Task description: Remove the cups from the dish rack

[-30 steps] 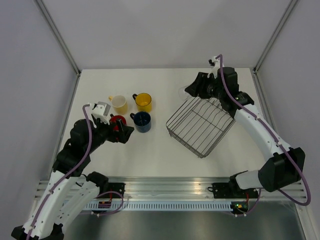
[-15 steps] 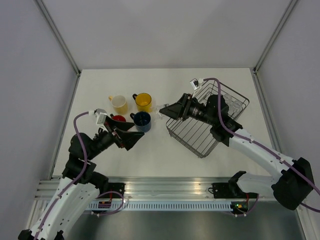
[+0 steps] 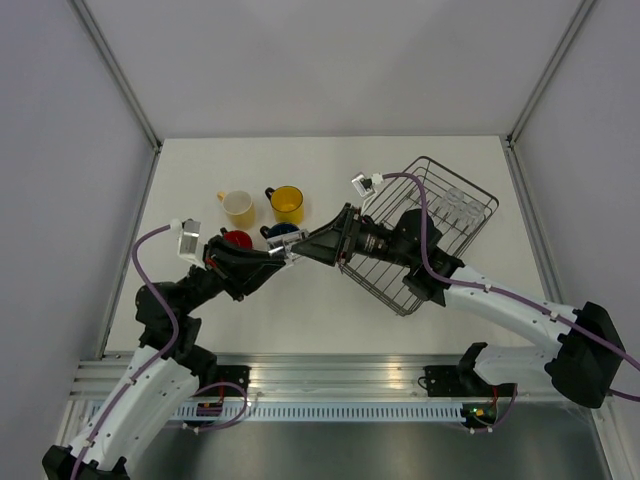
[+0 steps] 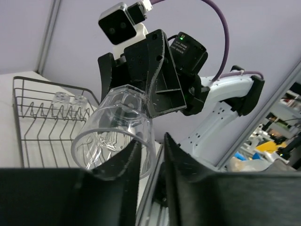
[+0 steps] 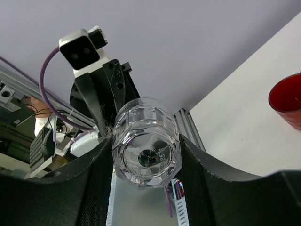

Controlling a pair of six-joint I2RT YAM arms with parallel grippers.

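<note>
Handover pose mid-air, both arms meeting over the middle of the surface (image 3: 300, 320). A clear tumbler (image 3: 283, 254) is between them, lying roughly horizontal and off the surface.

Right end effector (image 5: 146, 157): clamped on the clear tumbler, one finger on each side of the glass body near its thick base. In the right wrist view the base faces the camera.

Left end effector (image 4: 151, 143): fingers close together at the tumbler's open mouth. In the left wrist view one finger sits in front of the rim opening, the other just outside, and the glass wall runs into the narrow gap. Cannot tell whether they actually press on the wall. A thin slit of background shows beside the glass there.

Dish rack (image 3: 375, 272): on the right half of the surface, turned at an angle, with the right arm reaching across its near-left side. Two more tumblers (image 3: 457, 205) stand side by side at its far right corner, just beside each other.

Mugs are out of the rack, grouped on the left-centre of the surface. Pale yellow mug (image 3: 238, 207) and bright yellow mug (image 3: 287, 203) form the far row, near each other but apart. Red mug (image 3: 236, 239) sits nearer, just beside the left arm. Dark blue mug (image 3: 280, 231) is next to it, partly hidden behind the two end effectors. All four are upright with mouths up.
</note>
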